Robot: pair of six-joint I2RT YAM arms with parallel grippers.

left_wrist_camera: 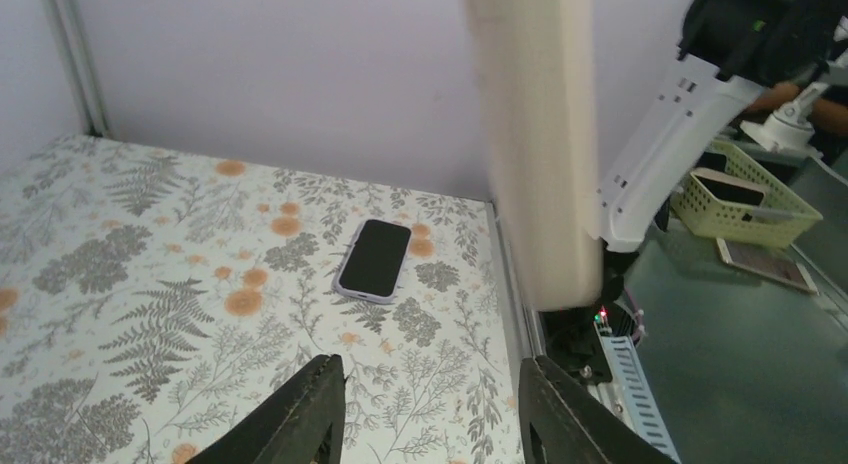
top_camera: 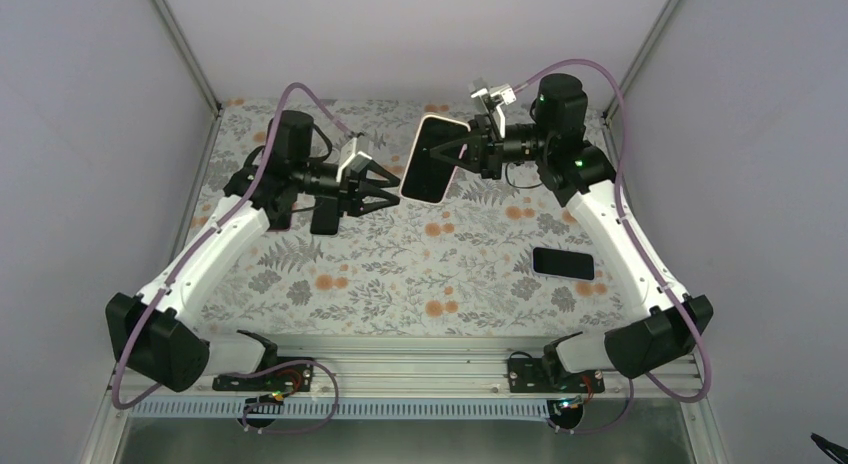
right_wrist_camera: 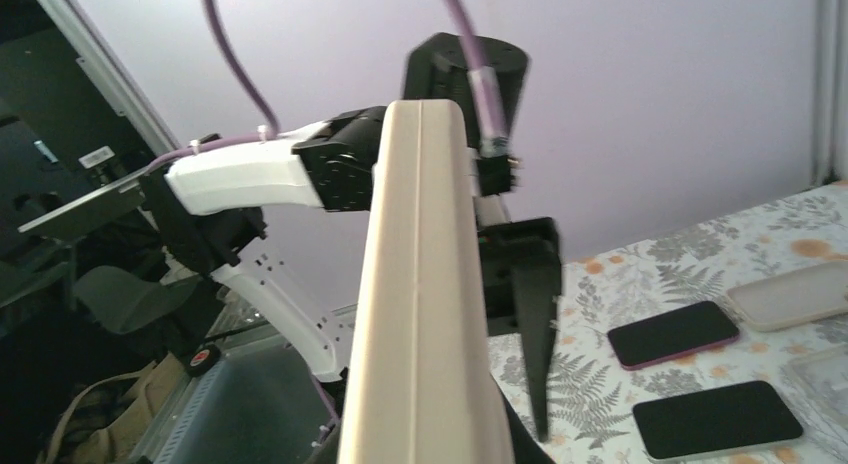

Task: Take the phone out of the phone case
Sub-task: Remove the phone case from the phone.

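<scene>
A phone with a black screen in a cream case (top_camera: 435,159) is held upright in the air above the back of the table. My right gripper (top_camera: 465,149) is shut on its right side. The case's cream edge runs up the middle of the right wrist view (right_wrist_camera: 420,304) and hides that gripper's fingers. My left gripper (top_camera: 390,189) is open and empty, its jaws just left of the case's lower edge and not touching it. In the left wrist view (left_wrist_camera: 430,404) the jaws stand wide apart, with the case's edge (left_wrist_camera: 535,134) above and beyond them.
A second cased phone (top_camera: 563,263) lies flat on the floral table at the right, also in the left wrist view (left_wrist_camera: 373,257). A dark phone (top_camera: 325,216) lies under the left arm. The right wrist view shows two phones (right_wrist_camera: 672,334) (right_wrist_camera: 715,419) and an empty case (right_wrist_camera: 790,294).
</scene>
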